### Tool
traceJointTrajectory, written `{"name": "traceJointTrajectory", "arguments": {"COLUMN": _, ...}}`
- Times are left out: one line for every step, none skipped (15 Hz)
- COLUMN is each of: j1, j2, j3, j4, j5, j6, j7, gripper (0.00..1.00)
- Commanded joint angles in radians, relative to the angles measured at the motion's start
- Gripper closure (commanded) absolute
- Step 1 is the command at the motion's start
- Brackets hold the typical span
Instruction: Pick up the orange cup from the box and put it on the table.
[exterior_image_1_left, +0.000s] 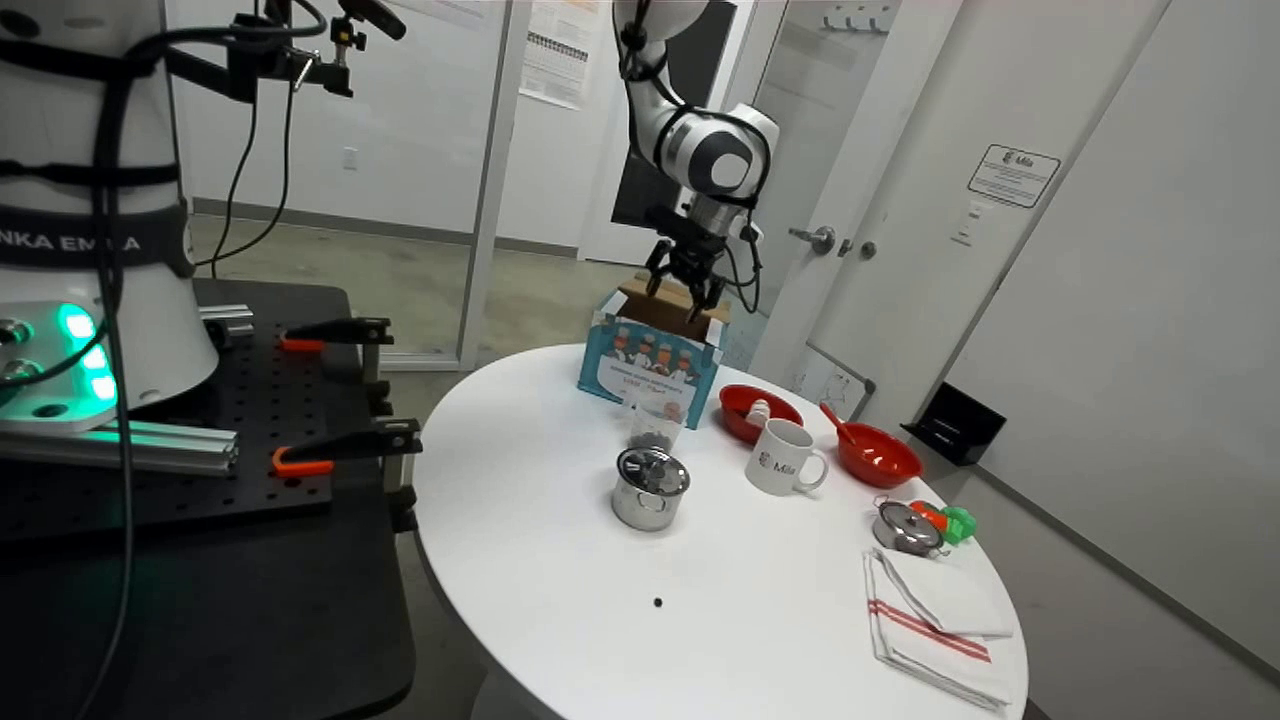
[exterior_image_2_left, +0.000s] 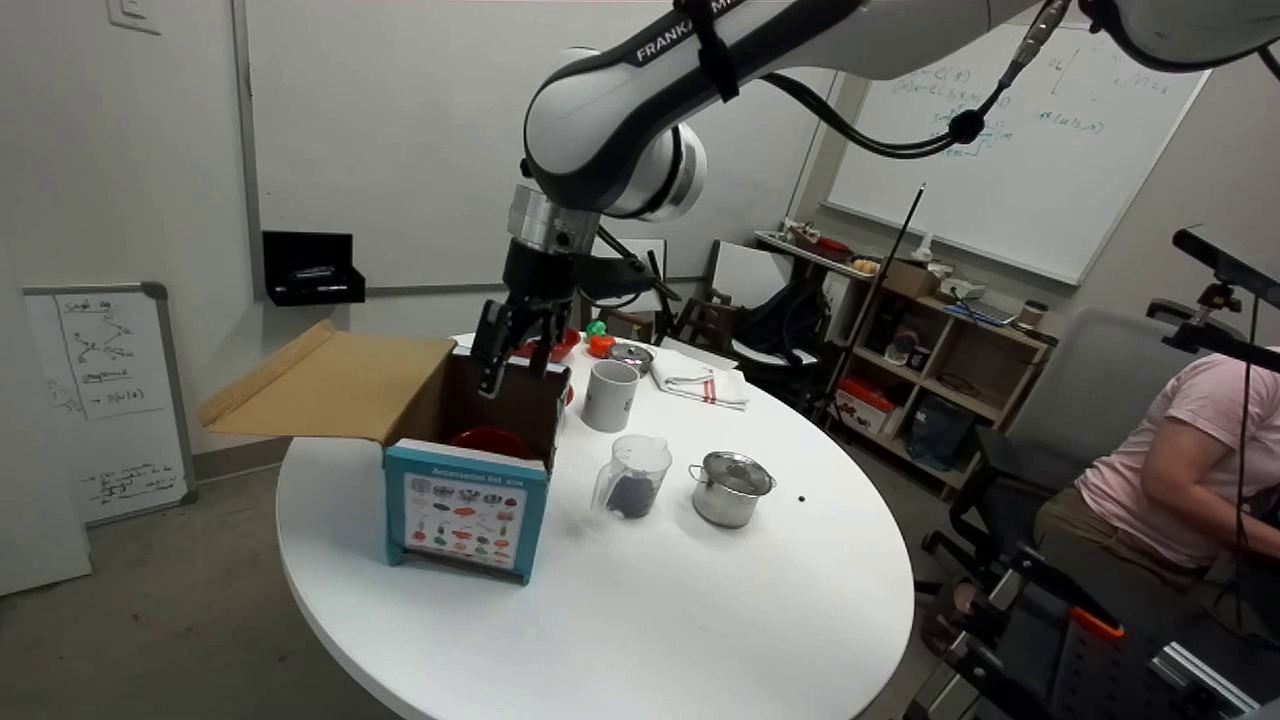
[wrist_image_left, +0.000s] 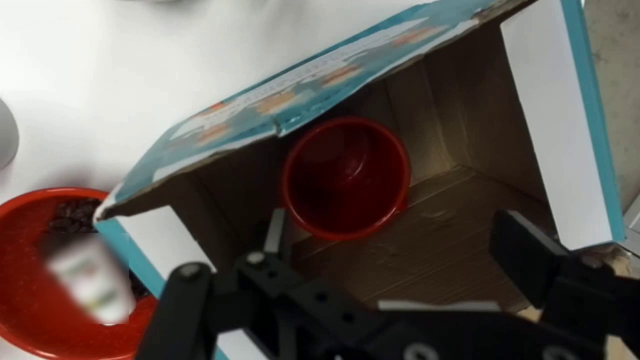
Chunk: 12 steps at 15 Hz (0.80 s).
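The orange cup (wrist_image_left: 345, 180) stands upright inside the box, its round mouth facing up, close to the printed long wall. It looks dark red in the shade, and part of it shows in an exterior view (exterior_image_2_left: 490, 440). The blue box (exterior_image_1_left: 640, 365) stands open on the white round table (exterior_image_1_left: 540, 580); it also shows in an exterior view (exterior_image_2_left: 465, 515). My gripper (wrist_image_left: 390, 215) is open and empty. It points down at the box's mouth in both exterior views (exterior_image_1_left: 673, 302) (exterior_image_2_left: 514, 378). In the wrist view the cup lies ahead of the fingers, nearer the left finger.
A cardboard flap (exterior_image_2_left: 330, 385) sticks out from the box. A clear measuring cup (exterior_image_1_left: 655, 428), a lidded metal pot (exterior_image_1_left: 645, 500) and a white mug (exterior_image_1_left: 780, 458) stand near the box. Red bowls (exterior_image_1_left: 880, 460) (wrist_image_left: 30, 280) and a folded towel (exterior_image_1_left: 935, 630) lie farther along.
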Motion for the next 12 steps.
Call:
{"name": "traceJointTrajectory", "arguments": {"j1": -0.002, "j2": -0.021, "j3": 0.004, "j4": -0.069, "j5": 0.014, "j6": 0.07, "j7": 0.017, "gripper": 0.0}}
{"name": "traceJointTrajectory", "arguments": {"j1": 0.003, "j2": -0.004, "j3": 0.003, "j4": -0.054, "j5": 0.007, "j6": 0.051, "j7": 0.01, "gripper": 0.0}}
{"name": "traceJointTrajectory", "arguments": {"j1": 0.004, "j2": 0.009, "j3": 0.008, "j4": -0.041, "j5": 0.006, "j6": 0.032, "j7": 0.0, "gripper": 0.0}}
{"name": "traceJointTrajectory", "arguments": {"j1": 0.01, "j2": 0.02, "j3": 0.006, "j4": -0.027, "j5": 0.001, "j6": 0.017, "j7": 0.0, "gripper": 0.0}}
{"name": "traceJointTrajectory", "arguments": {"j1": 0.017, "j2": 0.034, "j3": 0.004, "j4": -0.01, "j5": -0.006, "j6": 0.003, "j7": 0.0, "gripper": 0.0}}
{"name": "traceJointTrajectory", "arguments": {"j1": 0.021, "j2": 0.046, "j3": 0.005, "j4": 0.005, "j5": -0.008, "j6": -0.01, "j7": -0.002, "gripper": 0.0}}
{"name": "traceJointTrajectory", "arguments": {"j1": 0.032, "j2": 0.06, "j3": -0.002, "j4": 0.021, "j5": -0.015, "j6": -0.02, "j7": 0.005, "gripper": 0.0}}
{"name": "traceJointTrajectory", "arguments": {"j1": 0.039, "j2": 0.075, "j3": -0.007, "j4": 0.037, "j5": -0.02, "j6": -0.032, "j7": 0.011, "gripper": 0.0}}
{"name": "traceJointTrajectory", "arguments": {"j1": 0.045, "j2": 0.09, "j3": -0.011, "j4": 0.056, "j5": -0.024, "j6": -0.044, "j7": 0.014, "gripper": 0.0}}
{"name": "traceJointTrajectory", "arguments": {"j1": 0.052, "j2": 0.105, "j3": -0.019, "j4": 0.074, "j5": -0.029, "j6": -0.058, "j7": 0.022, "gripper": 0.0}}
{"name": "traceJointTrajectory", "arguments": {"j1": 0.057, "j2": 0.123, "j3": -0.024, "j4": 0.098, "j5": -0.032, "j6": -0.072, "j7": 0.026, "gripper": 0.0}}
{"name": "traceJointTrajectory", "arguments": {"j1": 0.062, "j2": 0.139, "j3": -0.03, "j4": 0.12, "j5": -0.036, "j6": -0.086, "j7": 0.029, "gripper": 0.0}}
